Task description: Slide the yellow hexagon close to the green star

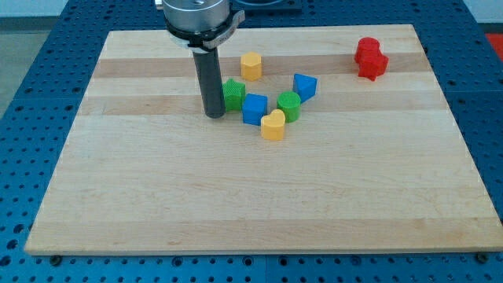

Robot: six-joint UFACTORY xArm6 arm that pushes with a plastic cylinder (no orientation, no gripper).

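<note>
The yellow hexagon (pixel 251 65) sits near the board's top centre. The green star (pixel 233 93) lies just below and left of it, a small gap apart. My tip (pixel 214 115) rests on the board right beside the green star's left side, below and left of the yellow hexagon. The rod rises from the tip to the arm's mount at the view's top.
A blue cube (pixel 254 108) touches the green star's lower right. A yellow heart-like block (pixel 273 125), a green round block (pixel 289 105) and a blue block (pixel 305 86) cluster to the right. Two red blocks (pixel 369 57) sit at top right. The wooden board (pixel 236 196) lies on a blue table.
</note>
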